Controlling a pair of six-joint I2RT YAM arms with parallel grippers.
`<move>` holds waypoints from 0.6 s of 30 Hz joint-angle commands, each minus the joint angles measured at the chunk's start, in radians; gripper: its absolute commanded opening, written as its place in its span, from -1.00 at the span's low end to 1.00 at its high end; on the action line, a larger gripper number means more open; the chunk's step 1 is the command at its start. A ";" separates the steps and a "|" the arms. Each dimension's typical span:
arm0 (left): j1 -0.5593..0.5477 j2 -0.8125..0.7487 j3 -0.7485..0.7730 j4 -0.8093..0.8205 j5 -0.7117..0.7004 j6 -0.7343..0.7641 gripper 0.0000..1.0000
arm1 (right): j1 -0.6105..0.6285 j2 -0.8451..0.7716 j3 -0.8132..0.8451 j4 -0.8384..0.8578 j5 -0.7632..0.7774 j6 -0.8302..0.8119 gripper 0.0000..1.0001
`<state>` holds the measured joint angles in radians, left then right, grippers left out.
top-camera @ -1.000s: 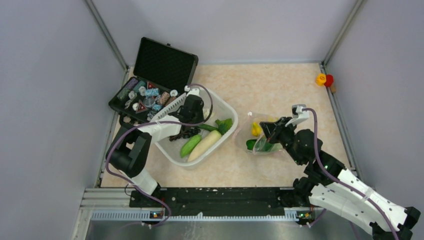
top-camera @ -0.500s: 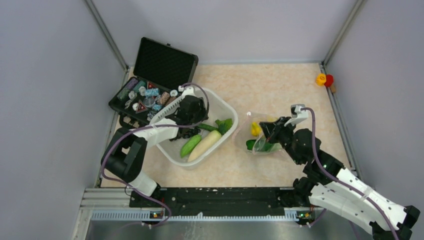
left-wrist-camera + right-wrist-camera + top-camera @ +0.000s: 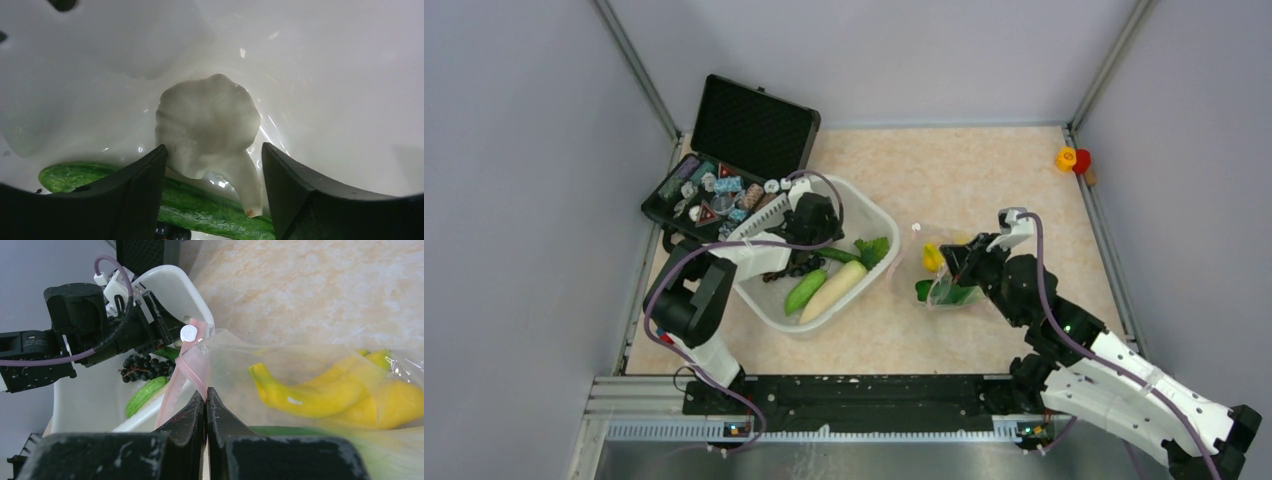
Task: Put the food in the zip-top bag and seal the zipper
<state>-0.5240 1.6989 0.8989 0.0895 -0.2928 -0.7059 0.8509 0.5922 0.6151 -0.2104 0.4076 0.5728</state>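
Observation:
My left gripper [image 3: 816, 232] is down inside the white tub [image 3: 876, 214] and stands open. In the left wrist view its fingertips [image 3: 212, 160] flank a lumpy white stem [image 3: 207, 125] without closing on it. The stem lies over a dark green bumpy vegetable [image 3: 200, 210]. Also in the tub are a radish [image 3: 834, 290], a cucumber [image 3: 805, 291], bok choy leaves [image 3: 873, 249] and grapes [image 3: 145, 367]. My right gripper [image 3: 206, 390] is shut on the pink zipper [image 3: 197, 375] of the zip-top bag [image 3: 944, 285]. It holds the mouth up, the white slider [image 3: 189, 332] above. A bunch of yellow bananas [image 3: 320, 390] lies inside.
An open black case [image 3: 724, 170] of small trinkets sits right behind the tub at the back left. A red and yellow toy [image 3: 1072, 159] lies at the far right corner. Grey walls close in the table on three sides.
The left gripper has gone from shut to open inside the tub and its arm has shifted a little. The right gripper has stayed nearly still with the bag's mouth.

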 commanded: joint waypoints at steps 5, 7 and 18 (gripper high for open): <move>0.005 -0.011 0.012 -0.001 -0.014 0.020 0.00 | 0.012 -0.004 0.023 0.008 0.019 0.015 -1.00; 0.004 -0.014 0.015 -0.005 -0.016 0.035 -0.13 | 0.012 -0.007 0.022 0.004 0.019 0.018 -1.00; 0.005 -0.075 -0.001 0.004 -0.018 0.108 -0.94 | 0.012 -0.030 0.015 -0.003 0.024 0.029 -1.00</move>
<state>-0.5251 1.6791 0.9016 0.0925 -0.2981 -0.6441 0.8509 0.5762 0.6151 -0.2256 0.4076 0.5907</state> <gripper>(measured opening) 0.103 0.004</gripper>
